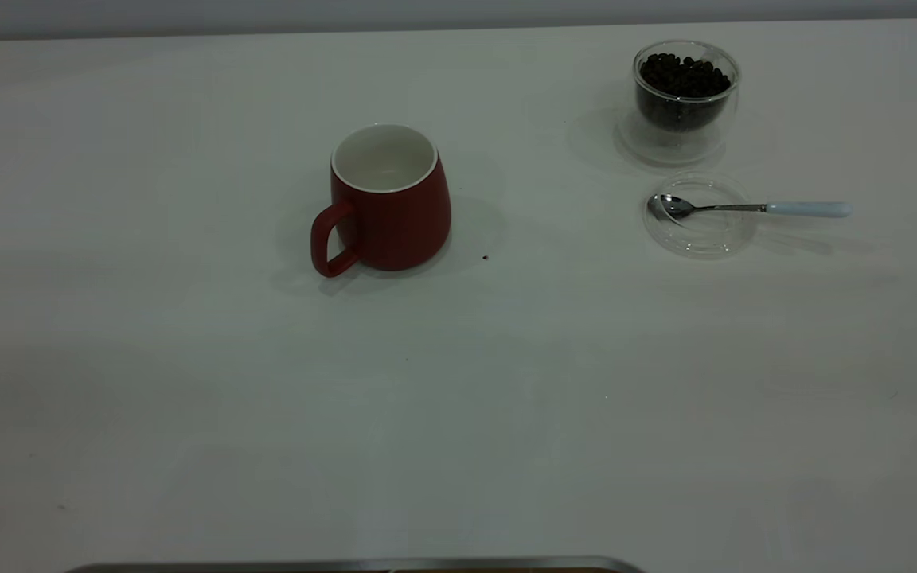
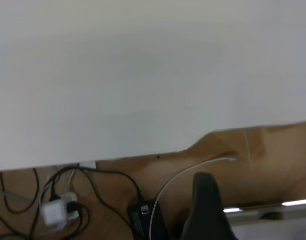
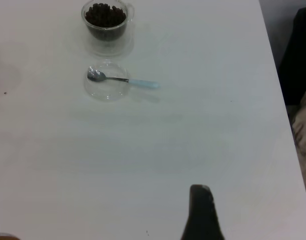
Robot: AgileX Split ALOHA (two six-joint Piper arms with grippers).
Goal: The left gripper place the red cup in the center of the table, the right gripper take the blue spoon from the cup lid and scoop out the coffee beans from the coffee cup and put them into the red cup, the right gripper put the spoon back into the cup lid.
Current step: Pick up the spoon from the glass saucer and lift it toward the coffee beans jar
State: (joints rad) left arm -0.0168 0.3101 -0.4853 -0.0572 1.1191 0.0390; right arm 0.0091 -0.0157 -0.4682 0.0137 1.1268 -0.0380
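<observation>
The red cup (image 1: pixel 387 199) stands upright near the middle of the table (image 1: pixel 188 382), white inside and empty, its handle toward the front left. At the back right, the coffee cup (image 1: pixel 685 95) (image 3: pixel 105 20) holds coffee beans (image 1: pixel 683 76). Just in front of it lies the cup lid (image 1: pixel 699 239) (image 3: pixel 108 90), and the blue spoon (image 1: pixel 745 208) (image 3: pixel 125 80) rests with its bowl in the lid and its handle pointing right. Neither gripper shows in the exterior view. My left gripper (image 2: pixel 205 182) hangs beyond the table's edge, over the floor. My right gripper (image 3: pixel 200 192) hovers over bare table, well away from the spoon.
A small dark speck (image 1: pixel 485 257) lies right of the red cup. A grey metal edge (image 1: pixel 347 565) runs along the table's front. Off the table, the left wrist view shows cables and a power strip (image 2: pixel 58 212) on a wooden floor.
</observation>
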